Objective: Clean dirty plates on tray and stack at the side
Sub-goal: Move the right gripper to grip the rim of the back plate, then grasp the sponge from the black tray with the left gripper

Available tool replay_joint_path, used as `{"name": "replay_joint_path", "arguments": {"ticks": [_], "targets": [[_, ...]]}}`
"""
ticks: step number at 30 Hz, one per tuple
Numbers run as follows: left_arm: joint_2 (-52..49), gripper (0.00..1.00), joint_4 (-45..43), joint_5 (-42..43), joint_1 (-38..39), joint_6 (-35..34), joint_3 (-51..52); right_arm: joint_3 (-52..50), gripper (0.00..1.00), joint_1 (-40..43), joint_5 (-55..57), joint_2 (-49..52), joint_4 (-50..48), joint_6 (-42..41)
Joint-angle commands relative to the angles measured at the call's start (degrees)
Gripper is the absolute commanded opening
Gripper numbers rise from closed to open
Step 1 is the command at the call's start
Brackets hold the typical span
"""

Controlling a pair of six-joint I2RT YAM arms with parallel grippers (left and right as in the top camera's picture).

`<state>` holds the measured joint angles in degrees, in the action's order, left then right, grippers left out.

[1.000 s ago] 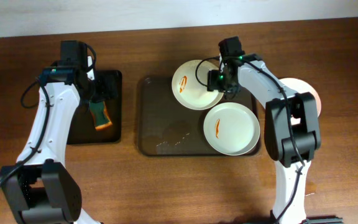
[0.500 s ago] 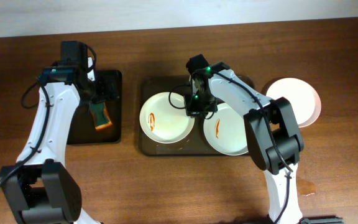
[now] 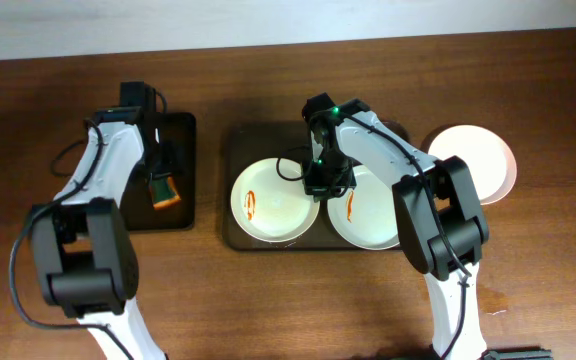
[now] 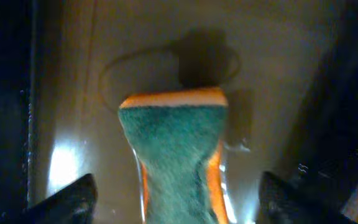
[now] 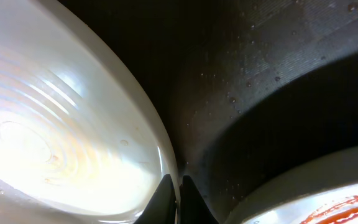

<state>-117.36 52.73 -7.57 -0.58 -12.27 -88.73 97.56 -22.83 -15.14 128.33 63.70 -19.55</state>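
Two white plates lie on the dark brown tray (image 3: 258, 145). The left plate (image 3: 278, 205) carries an orange smear, and my right gripper (image 3: 318, 184) is shut on its right rim. In the right wrist view the fingertips (image 5: 166, 196) pinch that plate (image 5: 55, 143) at its edge. The right plate (image 3: 373, 212) is smeared too and shows at the corner (image 5: 316, 199). A third plate (image 3: 476, 162) sits off the tray at the right. My left gripper (image 3: 158, 165) hangs open over a green and orange sponge (image 4: 176, 155), one finger (image 4: 73, 199) on each side, not touching it.
The sponge (image 3: 164, 190) lies on a smaller black tray (image 3: 183, 130) at the left. Bare wooden table lies in front of both trays and between them. The brown tray's floor (image 5: 260, 62) is wet with droplets.
My right gripper closed on the left plate's rim and dragged it from the tray's back to its front left. My left gripper shifted and came down closer to the sponge.
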Motion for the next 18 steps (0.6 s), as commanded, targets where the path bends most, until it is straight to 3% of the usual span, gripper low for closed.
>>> {"name": "replay_joint_path", "arguments": {"ticks": [1, 2, 5, 7, 12, 13, 14, 16, 18], "targets": [[-3.85, 0.77, -0.96, -1.27, -1.2, 0.48, -0.13, -0.22, 0.04, -0.04, 1.84, 0.52, 0.44, -0.46], [-5.22, 0.73, -1.31, -0.98, -1.27, 0.44, -0.13, -0.22, 0.04, -0.04, 1.84, 0.52, 0.39, -0.46], [-8.37, 0.45, -1.4, 1.84, -1.25, 0.42, -0.13, -0.22, 0.04, -0.04, 1.86, 0.52, 0.09, -0.46], [-8.39, 0.0, -1.29, 1.75, -1.25, 0.44, -0.44, -0.22, 0.04, -0.04, 1.86, 0.52, -0.04, -0.46], [-8.26, 0.0, 5.27, 1.97, -0.94, 0.37, -6.08, -0.22, 0.04, -0.04, 1.86, 0.52, -0.04, -0.46], [-8.26, 0.29, 7.15, 1.99, -0.94, 0.37, -7.87, -0.22, 0.04, -0.04, 1.86, 0.52, -0.04, -0.46], [-8.26, 0.82, 9.01, 2.38, -0.94, 0.37, -9.05, -0.22, 0.04, -0.04, 1.86, 0.52, -0.04, -0.46], [-8.31, 0.75, 11.72, 2.38, -0.94, 0.37, -9.09, -0.22, 0.04, -0.04, 1.86, 0.52, -0.02, -0.46], [-8.31, 0.56, 12.31, 2.38, -0.94, 0.39, -8.39, -0.26, 0.04, -0.04, 1.86, 0.52, -0.02, -0.46]]}}
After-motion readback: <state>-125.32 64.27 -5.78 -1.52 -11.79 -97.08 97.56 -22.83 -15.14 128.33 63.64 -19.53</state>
